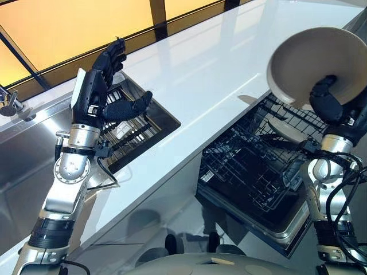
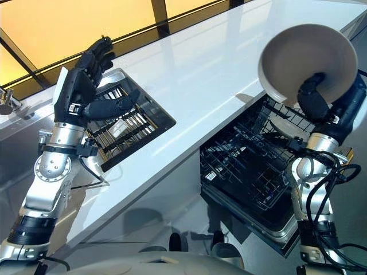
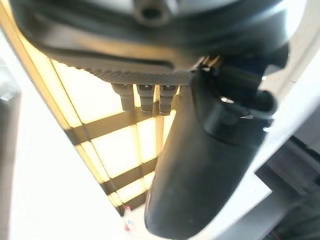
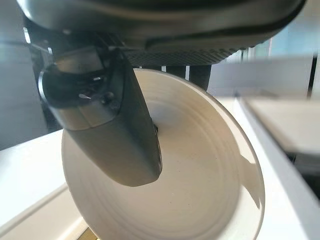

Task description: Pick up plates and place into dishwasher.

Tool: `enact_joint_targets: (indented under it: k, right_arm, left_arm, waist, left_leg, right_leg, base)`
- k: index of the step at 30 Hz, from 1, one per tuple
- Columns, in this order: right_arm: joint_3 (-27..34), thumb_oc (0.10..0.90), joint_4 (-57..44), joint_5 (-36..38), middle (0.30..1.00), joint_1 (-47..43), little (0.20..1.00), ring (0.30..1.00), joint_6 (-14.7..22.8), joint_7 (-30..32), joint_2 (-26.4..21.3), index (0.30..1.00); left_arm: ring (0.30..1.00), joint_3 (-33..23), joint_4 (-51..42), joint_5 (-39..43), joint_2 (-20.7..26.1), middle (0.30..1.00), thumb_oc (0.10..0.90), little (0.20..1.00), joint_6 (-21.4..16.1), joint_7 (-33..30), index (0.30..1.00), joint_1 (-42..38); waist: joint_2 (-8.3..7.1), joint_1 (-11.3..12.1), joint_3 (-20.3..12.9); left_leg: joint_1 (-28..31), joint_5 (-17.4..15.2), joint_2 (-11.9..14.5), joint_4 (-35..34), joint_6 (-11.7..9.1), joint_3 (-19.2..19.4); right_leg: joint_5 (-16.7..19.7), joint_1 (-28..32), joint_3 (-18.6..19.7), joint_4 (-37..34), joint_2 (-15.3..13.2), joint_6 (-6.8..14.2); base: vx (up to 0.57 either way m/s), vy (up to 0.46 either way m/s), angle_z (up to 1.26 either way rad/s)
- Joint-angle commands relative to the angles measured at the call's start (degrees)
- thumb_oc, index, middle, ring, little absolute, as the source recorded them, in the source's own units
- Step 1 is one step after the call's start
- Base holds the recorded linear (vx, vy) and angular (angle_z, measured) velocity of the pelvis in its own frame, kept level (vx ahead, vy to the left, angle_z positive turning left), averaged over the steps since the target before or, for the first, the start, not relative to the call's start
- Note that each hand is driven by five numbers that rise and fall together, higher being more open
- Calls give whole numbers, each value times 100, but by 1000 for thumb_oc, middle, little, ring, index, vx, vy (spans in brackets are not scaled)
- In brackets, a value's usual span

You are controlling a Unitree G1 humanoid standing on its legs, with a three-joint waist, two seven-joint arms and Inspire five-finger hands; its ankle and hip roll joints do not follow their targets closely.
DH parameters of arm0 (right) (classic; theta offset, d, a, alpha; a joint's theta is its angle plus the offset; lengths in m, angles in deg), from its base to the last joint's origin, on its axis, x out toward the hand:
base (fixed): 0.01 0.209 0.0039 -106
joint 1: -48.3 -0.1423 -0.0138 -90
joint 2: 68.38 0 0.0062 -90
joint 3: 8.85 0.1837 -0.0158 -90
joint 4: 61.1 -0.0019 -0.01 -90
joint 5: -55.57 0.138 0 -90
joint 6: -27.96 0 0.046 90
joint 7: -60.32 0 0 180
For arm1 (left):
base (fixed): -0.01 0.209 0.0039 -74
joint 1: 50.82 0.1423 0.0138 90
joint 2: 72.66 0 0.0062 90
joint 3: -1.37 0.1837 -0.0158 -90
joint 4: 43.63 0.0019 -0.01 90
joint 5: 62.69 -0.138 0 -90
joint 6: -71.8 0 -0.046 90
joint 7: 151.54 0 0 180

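My right hand (image 1: 328, 103) holds a cream plate (image 1: 309, 60) tilted up in the air above the open dishwasher rack (image 1: 258, 166). Its thumb (image 4: 120, 135) presses on the plate's inner face (image 4: 200, 170), with the fingers behind the plate. Another pale plate (image 1: 287, 129) stands in the rack's far part. My left hand (image 1: 100, 86) is raised over the sink, fingers straight and thumb (image 3: 200, 165) out, holding nothing.
A white counter (image 1: 218, 63) runs from the sink (image 1: 28, 154) to the dishwasher. A dark drying rack (image 1: 135, 129) sits in the sink's right part. A tap (image 1: 8, 103) stands at the far left. Amber window panes (image 1: 57, 23) line the back.
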Motion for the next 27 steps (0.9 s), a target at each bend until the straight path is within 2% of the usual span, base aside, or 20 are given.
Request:
enact_joint_targets:
  k: [1, 4, 8, 14, 23, 27]
  right_arm:
    - [532, 100, -198, -977, 300, -297, 200, 300, 201, 536, -456, 300]
    - [615, 100, 64, -1438, 300, -82, 200, 300, -163, 544, -524, 300]
    - [595, 100, 247, -1656, 300, 97, 200, 300, -340, 409, -523, 300]
    - [347, 100, 534, -1929, 300, 295, 200, 300, -407, 61, -367, 300]
    - [67, 100, 817, -2022, 300, 386, 200, 300, -596, -326, -274, 300]
    - [-117, 100, 926, -2108, 300, 454, 200, 300, -832, -619, -191, 300]
  left_arm:
    - [900, -553, 131, 270, 59, 900, 800, 900, -275, -177, 900, -142]
    - [900, -653, 250, 268, -12, 900, 800, 900, -110, -70, 900, 35]
    - [900, -727, 331, 284, -97, 900, 800, 900, 6, -15, 900, 182]
    - [900, -775, 530, 673, -336, 900, 800, 900, -100, 326, 900, 350]
    - [900, -781, 708, 835, -514, 900, 800, 900, -266, 369, 900, 534]
    - [900, -845, 677, 856, -539, 900, 800, 900, -301, 350, 900, 600]
  waist:
    - [-55, 15, -458]
    - [-56, 5, -429]
    - [-57, -10, -405]
    - [-49, -24, -325]
    - [-39, 3, -253]
    - [-45, 38, -227]
  left_leg:
    - [205, -690, -144, 32, 70, 174]
    - [200, -692, -148, 32, 85, 185]
    - [198, -694, -150, 32, 99, 203]
    - [199, -692, -146, 32, 112, 247]
    - [212, -697, -147, 32, 110, 245]
    - [204, -687, -145, 32, 113, 232]
  right_leg:
    - [-646, 211, -105, 240, 388, 89]
    - [-641, 192, -93, 248, 381, 100]
    - [-638, 180, -84, 257, 372, 106]
    - [-632, 144, -95, 308, 349, 119]
    - [-663, 141, -145, 370, 317, 134]
    - [-674, 131, -199, 402, 296, 137]
  base:
    - [5, 7, -4]
    - [0, 4, -4]
    - [-1, 4, -2]
    - [0, 0, 0]
    - [0, 0, 0]
    - [0, 0, 0]
